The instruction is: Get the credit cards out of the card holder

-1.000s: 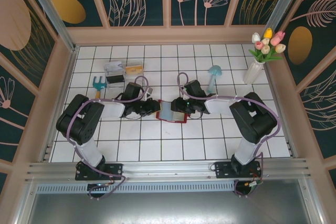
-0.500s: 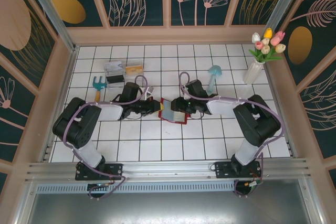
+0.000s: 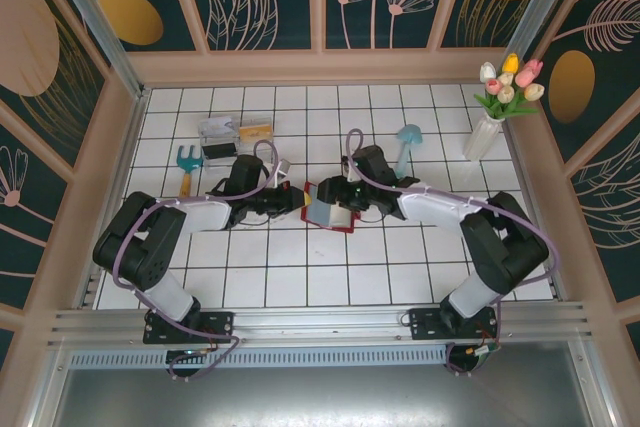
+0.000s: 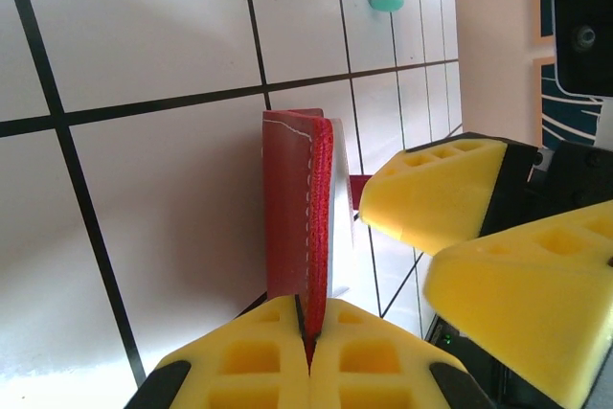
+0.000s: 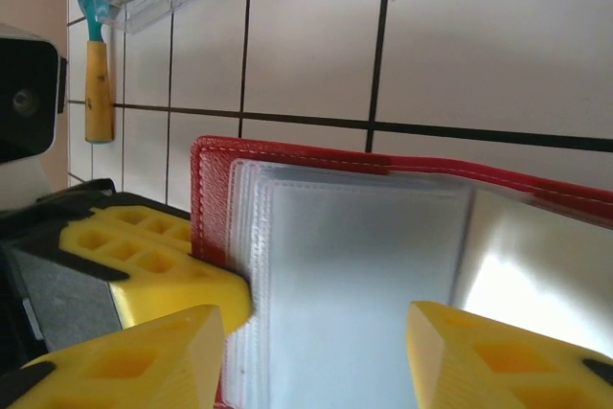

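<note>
White-tiled surface (image 3: 300,277), at centre: red card holder (image 3: 328,205) between both arms. Seen from left wrist, pinched edge-on by left pincer (image 4: 308,323); from right wrist, pale pockets (image 5: 354,265) straddled by spread right pincer (image 5: 321,332).

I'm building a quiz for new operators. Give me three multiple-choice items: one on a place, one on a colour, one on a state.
1. Where is the red folding card holder? A. far left corner. B. middle of the white tiled table, between the left gripper and the right gripper. C. right edge.
2. What colour are the finger pads? A. black. B. white. C. yellow.
3. What is the left gripper doing? A. shut on the card holder's red cover. B. open. C. raised, holding nothing.
Answers: 1 B, the top view shows it flanked by both; 2 C, both wrist views show yellow; 3 A, the left wrist view shows pads pinching the cover edge.
</note>
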